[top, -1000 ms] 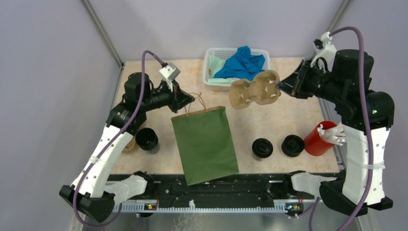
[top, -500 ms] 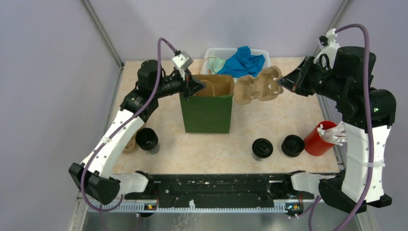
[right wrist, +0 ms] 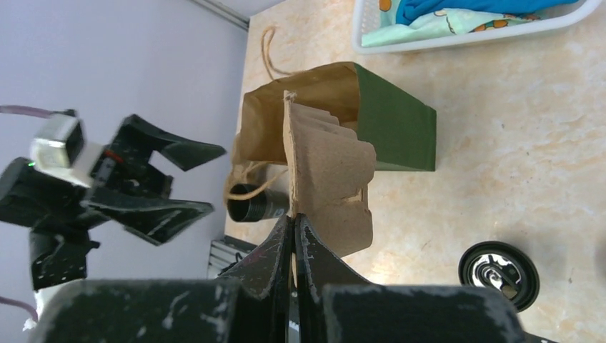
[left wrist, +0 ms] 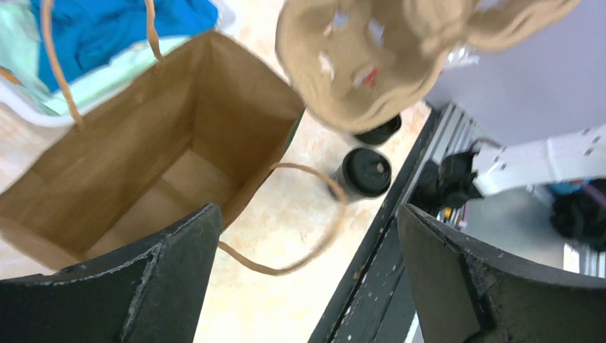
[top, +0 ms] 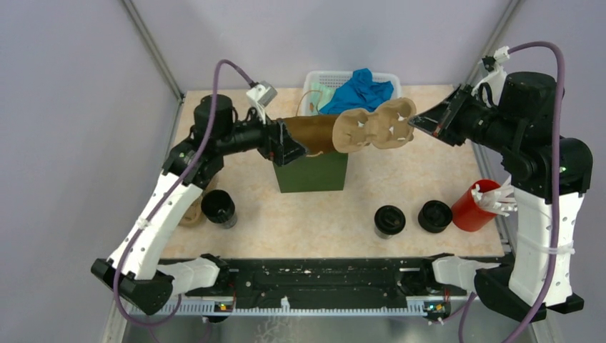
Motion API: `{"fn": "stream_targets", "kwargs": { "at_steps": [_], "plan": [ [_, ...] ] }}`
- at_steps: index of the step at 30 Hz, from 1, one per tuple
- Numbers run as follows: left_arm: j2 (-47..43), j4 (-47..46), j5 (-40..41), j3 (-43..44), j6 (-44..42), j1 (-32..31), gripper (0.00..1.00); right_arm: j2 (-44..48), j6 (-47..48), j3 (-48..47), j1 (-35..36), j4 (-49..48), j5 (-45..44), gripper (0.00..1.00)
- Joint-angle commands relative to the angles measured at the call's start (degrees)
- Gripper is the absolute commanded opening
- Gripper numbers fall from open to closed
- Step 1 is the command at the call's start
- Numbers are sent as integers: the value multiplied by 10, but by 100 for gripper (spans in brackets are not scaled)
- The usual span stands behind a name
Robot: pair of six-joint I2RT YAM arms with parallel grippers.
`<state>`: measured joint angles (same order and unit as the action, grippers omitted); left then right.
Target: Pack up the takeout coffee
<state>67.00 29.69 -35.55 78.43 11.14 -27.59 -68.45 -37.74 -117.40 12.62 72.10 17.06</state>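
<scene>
Three takeout coffee cups stand on the table, one at the left [top: 219, 207] and two at the right [top: 389, 220] [top: 434, 216]. A green paper bag [top: 312, 170] stands upright with its brown mouth open. My left gripper [top: 289, 146] hangs open at the mouth's left edge. In the left wrist view the bag's inside [left wrist: 143, 164] is empty, and a loose handle loop lies between the wide-apart fingers [left wrist: 307, 221]. My right gripper [right wrist: 293, 221] is shut on the edge of the tan cardboard cup tray [top: 375, 126], held in the air over the bag's right side.
A white basket [top: 309, 107] with blue cloth stands behind the bag. A red cup with white sticks [top: 475, 206] is at the right edge beside my right arm. A black rail [top: 307, 275] runs along the table's front edge.
The bag went from hanging flat from my left gripper to standing open at the back. My left gripper has let go of it and opened. The tray has shifted slightly left, towards the bag.
</scene>
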Motion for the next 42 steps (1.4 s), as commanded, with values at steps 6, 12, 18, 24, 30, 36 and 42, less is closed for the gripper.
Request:
{"fn": "stream_targets", "kwargs": {
  "at_steps": [6, 12, 18, 24, 30, 36, 42],
  "plan": [
    [41, 231, 224, 196, 180, 18, 95, -41, -59, -12, -2, -31, 72, 0],
    [48, 225, 285, 147, 192, 74, 85, -79, -56, -31, -1, -38, 77, 0],
    [71, 164, 215, 120, 205, 152, 63, -126, -47, -96, -1, -29, 82, 0],
    [142, 132, 139, 128, 196, 163, 52, -157, -28, -150, -1, -15, 80, 0],
    [189, 131, 147, 161, 169, 162, 50, -167, -2, -159, -1, -4, 73, 0],
    [225, 157, 167, 203, 134, 158, 39, -173, 14, -159, -2, 3, 75, 0],
    [250, 185, 205, 242, 116, 130, 34, -176, 24, -158, -2, 8, 76, 0]
  ]
}}
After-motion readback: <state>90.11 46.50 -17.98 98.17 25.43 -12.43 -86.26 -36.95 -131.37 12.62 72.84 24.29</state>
